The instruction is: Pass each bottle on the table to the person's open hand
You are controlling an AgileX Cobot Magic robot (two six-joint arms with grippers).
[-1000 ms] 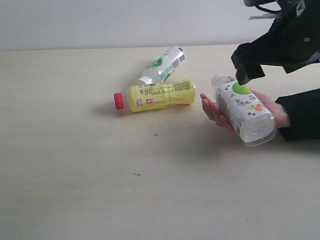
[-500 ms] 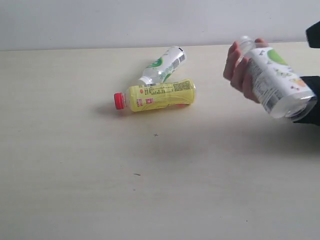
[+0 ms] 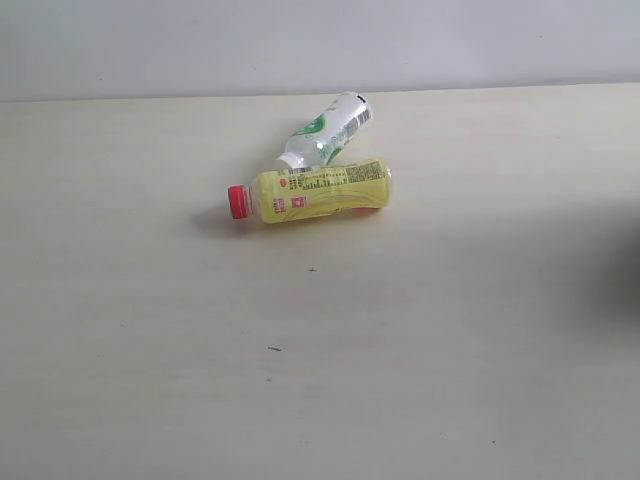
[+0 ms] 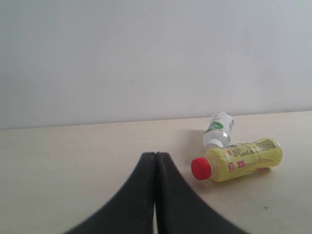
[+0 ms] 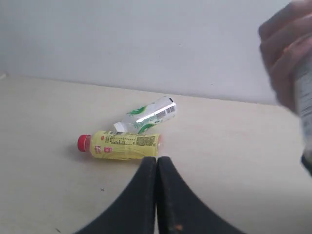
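Exterior view | yellow bottle (image 3: pixel 318 190) lying, cap left | green-white bottle (image 3: pixel 327 131) diagonal

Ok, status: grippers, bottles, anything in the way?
Left gripper shut, empty. Right gripper shut, empty. Yellow bottle and green-white bottle lying close together on table. Nothing in the way.

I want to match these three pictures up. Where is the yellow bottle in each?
Exterior view: yellow bottle lies on its side, above centre.
Left wrist view: the bottle lies beyond the shut left tool.
Right wrist view: the bottle lies just beyond the shut right tool.
Shared landmark: green-white bottle behind it.
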